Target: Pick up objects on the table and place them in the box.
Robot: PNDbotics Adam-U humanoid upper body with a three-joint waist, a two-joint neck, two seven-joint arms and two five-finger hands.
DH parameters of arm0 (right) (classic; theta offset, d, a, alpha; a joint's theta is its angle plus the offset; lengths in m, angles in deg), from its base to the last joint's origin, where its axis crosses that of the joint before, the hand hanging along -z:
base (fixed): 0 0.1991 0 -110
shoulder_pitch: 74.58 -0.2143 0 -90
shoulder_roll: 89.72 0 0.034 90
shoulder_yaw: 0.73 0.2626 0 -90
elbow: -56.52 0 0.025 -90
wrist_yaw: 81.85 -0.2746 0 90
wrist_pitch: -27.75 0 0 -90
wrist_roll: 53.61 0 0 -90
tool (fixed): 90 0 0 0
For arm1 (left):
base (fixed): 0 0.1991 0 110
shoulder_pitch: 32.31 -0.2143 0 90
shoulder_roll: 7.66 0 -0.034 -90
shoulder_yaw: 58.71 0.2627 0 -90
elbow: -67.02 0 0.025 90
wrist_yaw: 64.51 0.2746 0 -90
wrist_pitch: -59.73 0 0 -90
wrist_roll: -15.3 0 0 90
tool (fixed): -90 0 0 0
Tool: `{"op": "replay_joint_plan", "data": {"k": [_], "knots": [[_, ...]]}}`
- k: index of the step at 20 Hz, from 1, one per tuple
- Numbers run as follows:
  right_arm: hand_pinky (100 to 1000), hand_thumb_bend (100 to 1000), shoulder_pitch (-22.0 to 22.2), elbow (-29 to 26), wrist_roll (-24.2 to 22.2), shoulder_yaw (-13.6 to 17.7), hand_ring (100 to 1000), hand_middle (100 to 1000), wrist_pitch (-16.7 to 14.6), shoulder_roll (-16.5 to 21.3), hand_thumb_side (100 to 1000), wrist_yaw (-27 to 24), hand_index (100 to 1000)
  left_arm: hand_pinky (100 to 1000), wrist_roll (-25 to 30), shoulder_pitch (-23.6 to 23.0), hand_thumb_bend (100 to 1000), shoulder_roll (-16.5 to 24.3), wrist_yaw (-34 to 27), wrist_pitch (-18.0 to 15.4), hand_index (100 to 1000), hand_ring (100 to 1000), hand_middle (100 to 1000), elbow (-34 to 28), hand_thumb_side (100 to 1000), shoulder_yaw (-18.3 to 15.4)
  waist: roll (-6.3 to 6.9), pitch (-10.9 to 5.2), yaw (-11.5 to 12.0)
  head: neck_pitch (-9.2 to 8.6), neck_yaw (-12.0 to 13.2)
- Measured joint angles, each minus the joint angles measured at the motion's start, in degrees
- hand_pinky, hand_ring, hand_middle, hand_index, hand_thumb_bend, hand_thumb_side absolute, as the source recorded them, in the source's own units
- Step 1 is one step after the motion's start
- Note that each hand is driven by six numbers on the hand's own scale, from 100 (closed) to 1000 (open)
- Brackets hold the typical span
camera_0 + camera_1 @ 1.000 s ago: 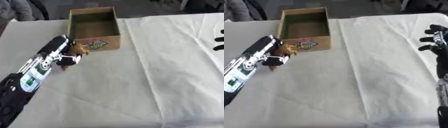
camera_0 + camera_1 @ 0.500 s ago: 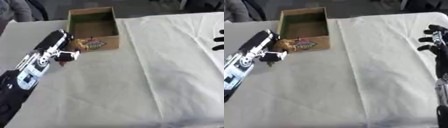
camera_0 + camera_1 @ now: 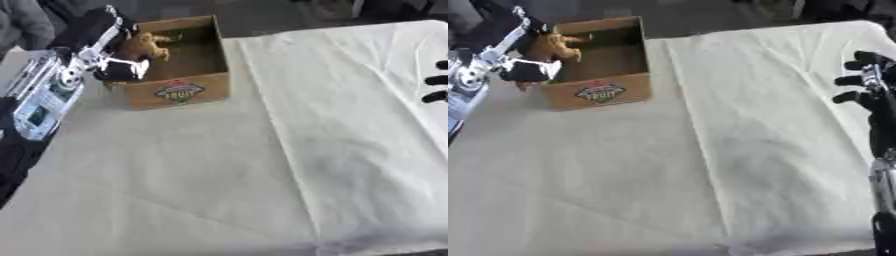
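Note:
An open brown cardboard box point(image 3: 179, 90) with a fruit label on its front stands at the far left of the table. My left hand point(image 3: 109, 47) is raised over the box's left wall, its fingers curled round a small brown toy animal point(image 3: 144, 44). The toy hangs above the inside of the box, near its left side. My right hand point(image 3: 870, 90) is held above the right edge of the table, its fingers relaxed and holding nothing.
A cream cloth point(image 3: 262, 160) with folds covers the table. The table's far edge runs just behind the box. A person's grey sleeve point(image 3: 22, 22) shows at the far left corner.
My left hand has lifted the brown toy from the cloth in front of the box's left corner up and over the box's left wall. The camera has also shifted.

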Motion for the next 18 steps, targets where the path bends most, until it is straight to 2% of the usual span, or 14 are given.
{"op": "replay_joint_plan", "data": {"k": [5, 9, 13, 17, 18], "knots": [[470, 100, -0.13, 0.02, -0.84, -0.78, 626, 663, 0.08, -0.05, 651, 0.0, 776, 389, -3.71, 2.69, 128, -3.5, 4.53, 0.63, 286, 386, 147, 7.24, 113, -3.28, 0.06, 0.57, -2.52, -0.72, 0.99], [469, 100, -1.17, 0.05, -2.11, -1.98, 626, 663, 0.13, -0.38, 652, 0.0, 776, 387, -7.04, 4.72, 117, -5.71, 8.3, 0.64, 285, 390, 144, 13.39, 113, -6.11, 0.42, 1.38, -5.8, -1.76, 2.53], [468, 100, -2.11, 0.16, -3.43, -3.26, 625, 662, 0.28, -0.61, 651, -0.01, 776, 394, -10.59, 5.74, 109, -6.95, 11.98, 1.36, 294, 401, 151, 19.39, 116, -9.5, 0.46, 2.39, -9.12, -3.01, 4.63], [467, 100, -2.43, 0.27, -4.31, -3.97, 625, 662, 0.29, -0.87, 658, -0.01, 775, 407, -14.03, 6.94, 100, -7.37, 14.85, 3.08, 333, 439, 189, 25.18, 100, -13.17, 0.59, 3.0, -11.09, -3.79, 6.4], [467, 100, -2.59, 0.32, -4.49, -4.17, 625, 662, 0.34, -1.03, 653, -0.01, 775, 411, -14.86, 7.16, 100, -7.42, 15.21, 3.59, 347, 450, 203, 26.55, 125, -14.04, 0.63, 3.11, -11.65, -4.0, 6.8]]}}
